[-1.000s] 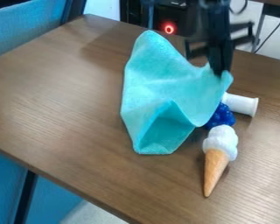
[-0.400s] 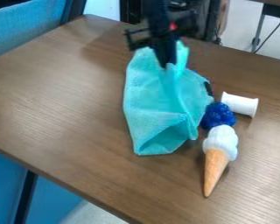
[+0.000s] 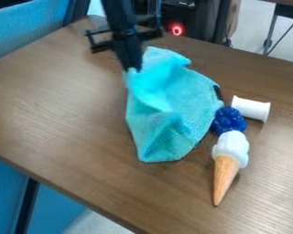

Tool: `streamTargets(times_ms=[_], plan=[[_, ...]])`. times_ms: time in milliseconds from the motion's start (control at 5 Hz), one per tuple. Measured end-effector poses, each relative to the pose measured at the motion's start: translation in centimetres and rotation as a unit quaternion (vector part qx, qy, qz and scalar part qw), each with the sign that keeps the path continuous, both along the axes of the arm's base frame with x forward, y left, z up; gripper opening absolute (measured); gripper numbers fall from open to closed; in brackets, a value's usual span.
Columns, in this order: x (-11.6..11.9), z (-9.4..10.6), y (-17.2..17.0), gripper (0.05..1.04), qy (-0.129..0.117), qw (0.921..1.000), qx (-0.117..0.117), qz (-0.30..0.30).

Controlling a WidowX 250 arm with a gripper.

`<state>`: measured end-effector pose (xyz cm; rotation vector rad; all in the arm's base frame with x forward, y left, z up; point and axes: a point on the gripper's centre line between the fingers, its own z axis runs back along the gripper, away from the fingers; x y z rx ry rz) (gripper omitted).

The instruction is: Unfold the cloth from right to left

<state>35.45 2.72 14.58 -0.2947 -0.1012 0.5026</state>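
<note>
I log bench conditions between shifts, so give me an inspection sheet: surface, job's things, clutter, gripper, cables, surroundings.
Surface: brown wood-grain table
Job's things: turquoise cloth, rumpled, not spread flat
Clutter: white cylinder on its side; bumpy blue item; toy ice-cream cone
Gripper: black gripper holding the cloth's edge
Cables: thin black cable beyond the table
Surroundings: blue fabric; glowing red ring

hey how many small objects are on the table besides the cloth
3. A white cylinder, a bumpy blue piece beside it, and an ice cream cone nearest the camera. More may be hidden under the cloth.
</note>
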Motion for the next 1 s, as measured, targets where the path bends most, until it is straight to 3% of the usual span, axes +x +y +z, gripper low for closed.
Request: streamTargets(times_ms=[600, 800, 1000], plan=[[-3.6, 0.2, 6.1, 0.056, 0.016, 0.9981, -0.002, -0.059], [-4.6, -0.2, 7.2, 0.056, 0.022, 0.9981, -0.016, -0.055], [-5.3, -0.3, 8.6, 0.056, 0.02, 0.9976, -0.064, -0.018]])
